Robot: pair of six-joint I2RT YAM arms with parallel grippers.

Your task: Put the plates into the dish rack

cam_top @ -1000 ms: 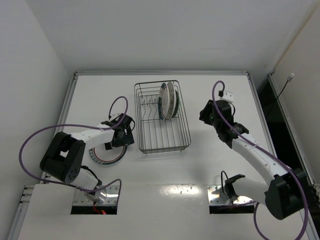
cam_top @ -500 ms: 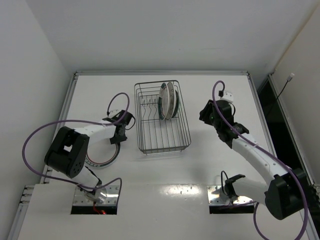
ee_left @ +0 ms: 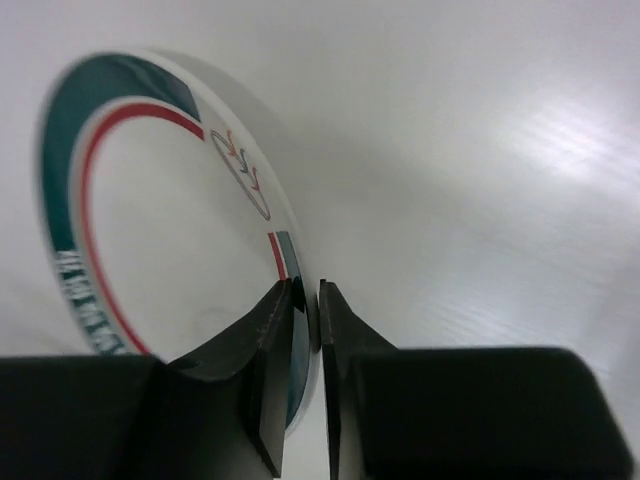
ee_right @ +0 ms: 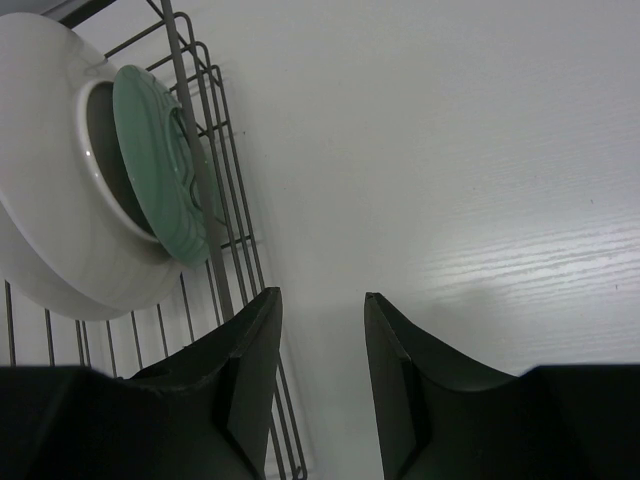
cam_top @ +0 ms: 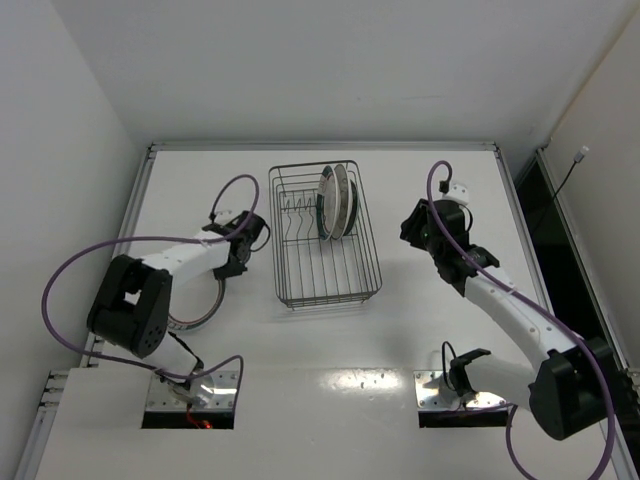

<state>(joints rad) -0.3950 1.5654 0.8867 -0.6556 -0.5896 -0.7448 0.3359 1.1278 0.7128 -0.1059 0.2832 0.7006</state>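
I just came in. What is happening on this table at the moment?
The left gripper is shut on the rim of a green-banded plate, which is tilted up to the left of the dish rack. The right gripper hangs open beside the rack's right side, holding nothing. A white plate and a small teal plate stand upright in it.

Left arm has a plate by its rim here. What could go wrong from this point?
The left gripper pinches only the thin rim of the green-banded plate, so it may swivel or slip out. Carried over, its hanging edge could clip the dish rack wall, or knock the plates already standing there.
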